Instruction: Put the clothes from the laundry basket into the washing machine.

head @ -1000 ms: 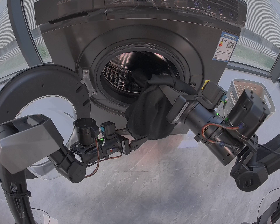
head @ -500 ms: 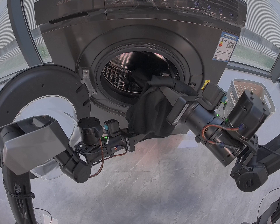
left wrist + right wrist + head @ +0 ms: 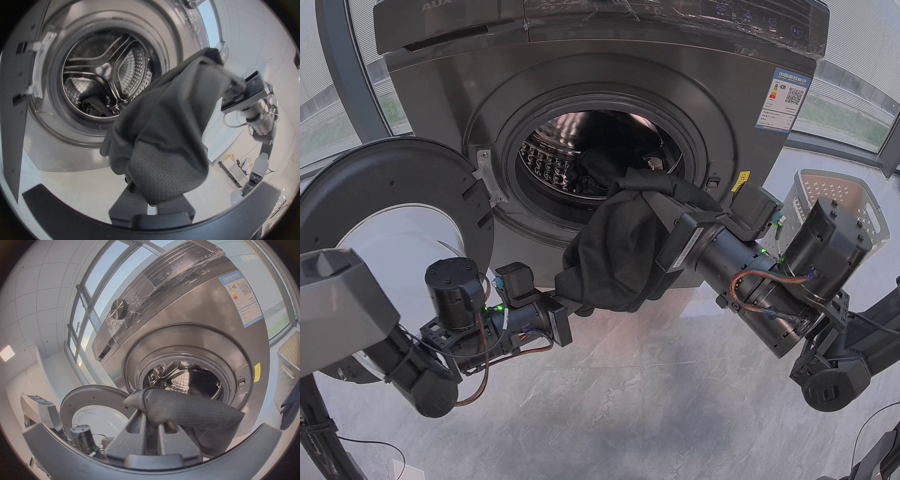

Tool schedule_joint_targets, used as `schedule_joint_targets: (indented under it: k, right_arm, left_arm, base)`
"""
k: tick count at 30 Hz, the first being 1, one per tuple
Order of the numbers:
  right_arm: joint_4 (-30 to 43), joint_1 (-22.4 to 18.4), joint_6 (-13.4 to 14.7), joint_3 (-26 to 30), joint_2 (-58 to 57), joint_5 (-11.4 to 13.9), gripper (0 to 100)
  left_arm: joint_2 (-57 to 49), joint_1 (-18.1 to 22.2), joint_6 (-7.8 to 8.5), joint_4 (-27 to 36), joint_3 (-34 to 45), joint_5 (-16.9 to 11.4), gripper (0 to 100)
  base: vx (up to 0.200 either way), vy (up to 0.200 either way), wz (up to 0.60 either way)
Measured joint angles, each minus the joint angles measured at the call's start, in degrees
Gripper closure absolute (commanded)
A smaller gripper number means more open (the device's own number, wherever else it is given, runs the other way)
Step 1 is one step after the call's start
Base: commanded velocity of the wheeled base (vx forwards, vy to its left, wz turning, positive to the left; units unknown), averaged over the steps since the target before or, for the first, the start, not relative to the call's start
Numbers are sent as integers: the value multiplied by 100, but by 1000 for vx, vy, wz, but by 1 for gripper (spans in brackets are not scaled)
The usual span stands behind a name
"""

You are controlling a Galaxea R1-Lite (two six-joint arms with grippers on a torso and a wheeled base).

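**Left arm** (image 3: 444,337), lower left of the frame: pale grey angular shell (image 3: 337,312), black cylindrical motor housing (image 3: 453,289), thin reddish-brown cable (image 3: 484,370) looping beneath, green indicator lights.

**Right arm** (image 3: 737,269), right of the frame: thick black cylindrical links with small screws, white label strip (image 3: 682,247) on the collar, coppery braided cable (image 3: 769,273), green lights.

**Right gripper** (image 3: 153,424): matte dark-grey, wedge-shaped jaws.

Lots of daylight here, coming in through the big windows (image 3: 93,299) behind the washing machine (image 3: 600,81). The pale floor (image 3: 650,387) is bright, with soft shiny patches and only faint shadows. The steel drum (image 3: 103,72) throws glare off its ribs, while the black cloth (image 3: 619,250) swallows nearly all detail. Both wrist views bend hard at the edges, with black corners.
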Motion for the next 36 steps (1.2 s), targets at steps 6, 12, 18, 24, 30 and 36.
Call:
schedule_joint_targets:
  k: [6,12,18,24,30,36]
  right_arm:
    - [-15,33,0,140,94,35,100]
    - [-45,59,9,407,205,160,0]
    - [-48,57,41,617,307,316,0]
    - [-52,59,50,1067,408,371,0]
    - [-63,33,41,1532,447,380,0]
    - [-154,2,5,1762,458,369,0]
  left_arm:
    - [-756,-207,-11,-32,521,11,100]
    - [-1384,-595,-106,-54,780,257,100]
    - [-1732,-744,-174,-108,789,332,100]
    - [-1892,-755,-325,-99,491,600,100]
    - [-1872,-763,-363,-60,110,797,100]
    - [-1718,-767,-352,-79,-116,1029,100]
  base:
    - [0,0,0]
    - [0,0,0]
    - [0,0,0]
    - [0,0,0]
    - [0,0,0]
    - [0,0,0]
